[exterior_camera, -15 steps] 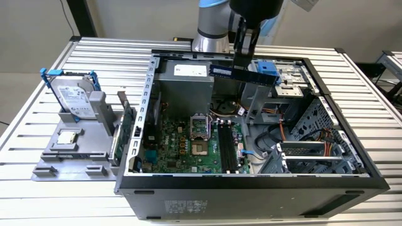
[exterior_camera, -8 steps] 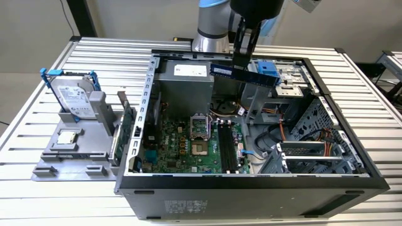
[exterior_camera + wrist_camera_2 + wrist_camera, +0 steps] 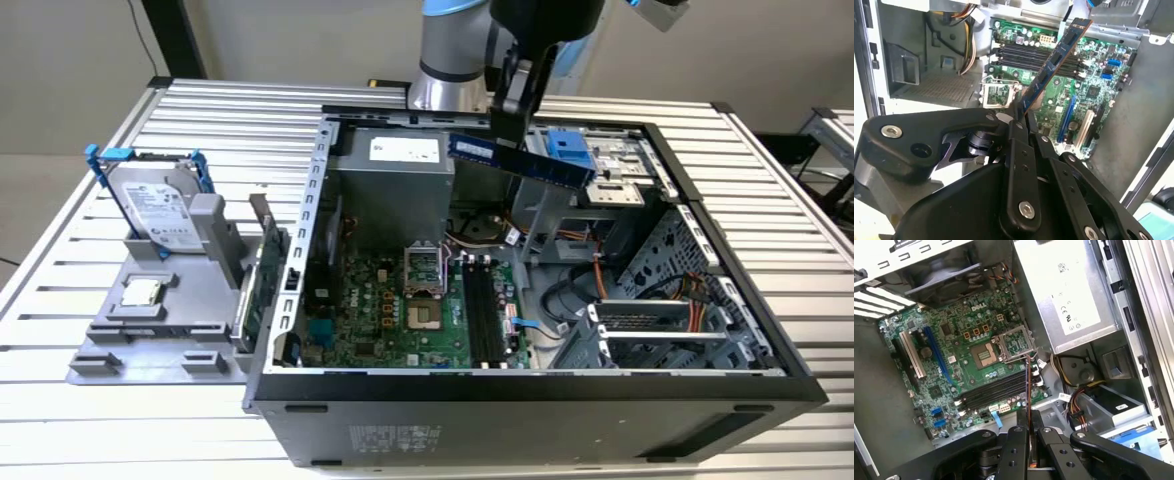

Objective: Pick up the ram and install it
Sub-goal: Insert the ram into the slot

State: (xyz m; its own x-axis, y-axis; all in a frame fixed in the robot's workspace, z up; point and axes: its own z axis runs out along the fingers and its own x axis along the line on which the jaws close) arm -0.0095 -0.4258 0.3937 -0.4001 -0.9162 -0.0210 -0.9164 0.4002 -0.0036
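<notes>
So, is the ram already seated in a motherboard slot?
No. In the exterior view the ram is held in the gripper above the open case, clear of the black motherboard slots.

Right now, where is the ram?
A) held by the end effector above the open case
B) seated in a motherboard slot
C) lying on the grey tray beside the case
A: the end effector is shut on the ram, holding it in the air above the motherboard.

Robotics lab, slatted aluminium bench (image 3: pixel 267 110), opened computer case (image 3: pixel 534 420)
</notes>
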